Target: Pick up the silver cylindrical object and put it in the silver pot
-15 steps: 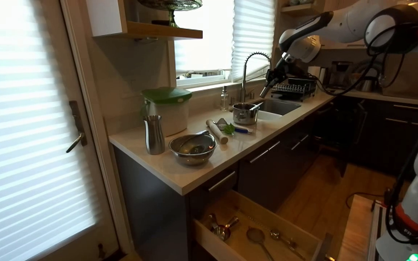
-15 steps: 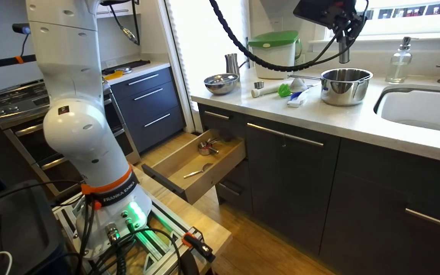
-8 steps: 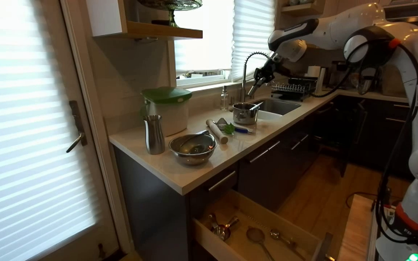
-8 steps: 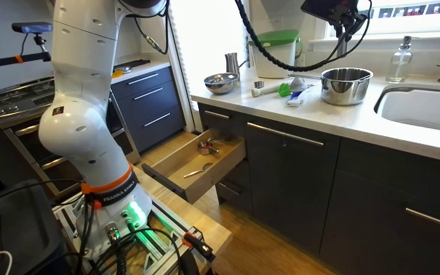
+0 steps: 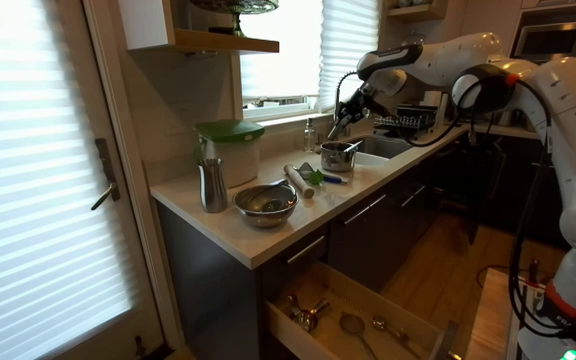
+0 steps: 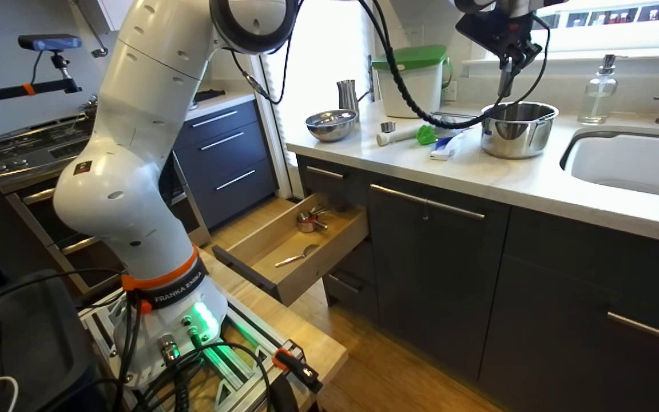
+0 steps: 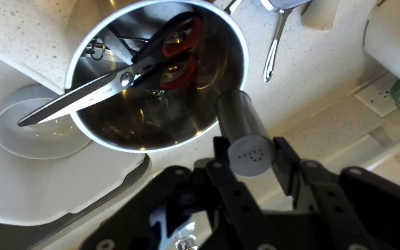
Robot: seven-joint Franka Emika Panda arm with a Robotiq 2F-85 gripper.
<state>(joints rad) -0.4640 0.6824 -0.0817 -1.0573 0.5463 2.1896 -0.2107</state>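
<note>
My gripper [image 7: 252, 152] is shut on the silver cylinder [image 7: 243, 119], one finger on each side. The cylinder's near end shows small dark holes. It hangs tilted in both exterior views [image 5: 334, 131] [image 6: 505, 83]. The silver pot [image 5: 337, 161] stands on the counter beside the sink, also in an exterior view [image 6: 515, 137]. In the wrist view the cylinder's far end overlaps the pot's rim [image 7: 246, 64]; I cannot tell whether it is over the opening or just beyond it. Scissors [image 7: 123, 78] with red and black handles lie in the pot, blades over the rim.
A soap bottle [image 6: 597, 94], the sink [image 6: 638, 160] and a white bin with green lid [image 6: 409, 80] surround the pot. A steel bowl [image 5: 265, 207], a steel pitcher [image 5: 213, 186] and a wooden stick [image 5: 299, 181] stand or lie farther along. A drawer [image 6: 301, 246] is open below.
My gripper has carried the cylinder leftward and down in an exterior view, toward the pot's rim. The cylinder is more tilted in the other view. The pot has not moved.
</note>
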